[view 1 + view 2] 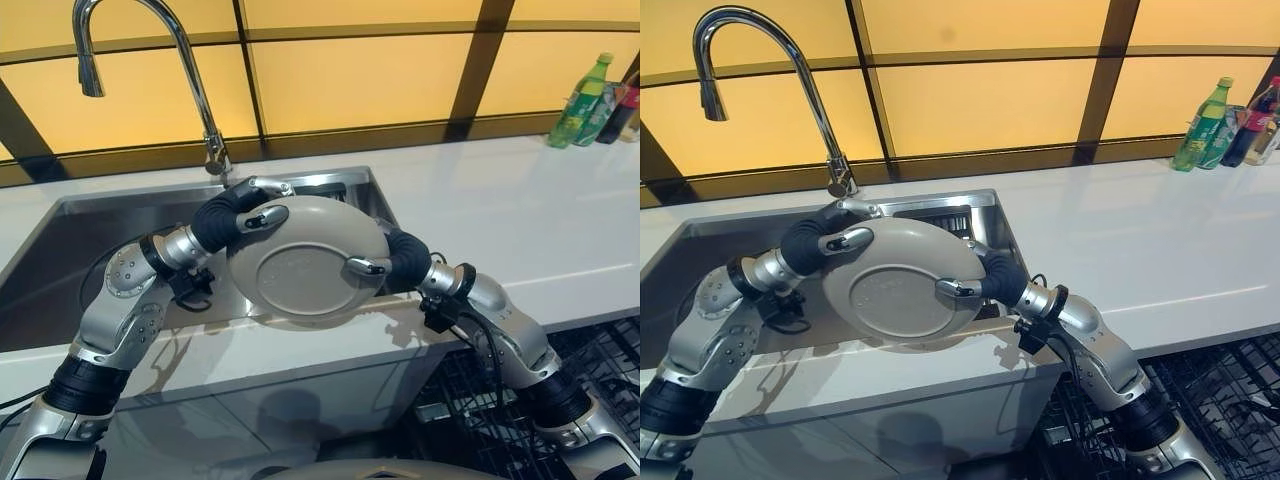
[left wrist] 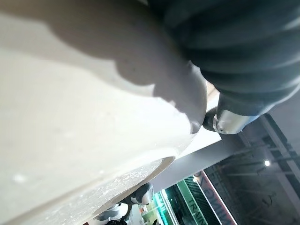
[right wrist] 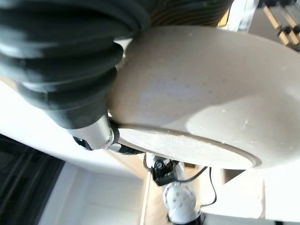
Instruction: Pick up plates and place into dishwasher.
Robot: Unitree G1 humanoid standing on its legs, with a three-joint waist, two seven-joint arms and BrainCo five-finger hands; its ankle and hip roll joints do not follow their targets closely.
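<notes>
Hanging underside-up over the sink's [image 1: 60, 270] front edge, the plate [image 1: 300, 262] is clasped between both robot hands, left robot hand [image 1: 245, 212] gripping its far-left rim, right robot hand [image 1: 385, 262] its right rim; the dishwasher rack [image 1: 600, 370] lies lower right, nearer the right arm.

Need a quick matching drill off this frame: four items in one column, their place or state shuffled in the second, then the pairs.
Items:
1. plate
2. faucet
3. green bottle
4. dishwasher rack

Places or states:
A. far right of the white countertop
B. held underside-up between the left hand and the right hand, over the sink edge
C. below the counter, at the robot's right
D. arching over the back of the sink

Pairs: 1-B, 2-D, 3-A, 4-C
</notes>
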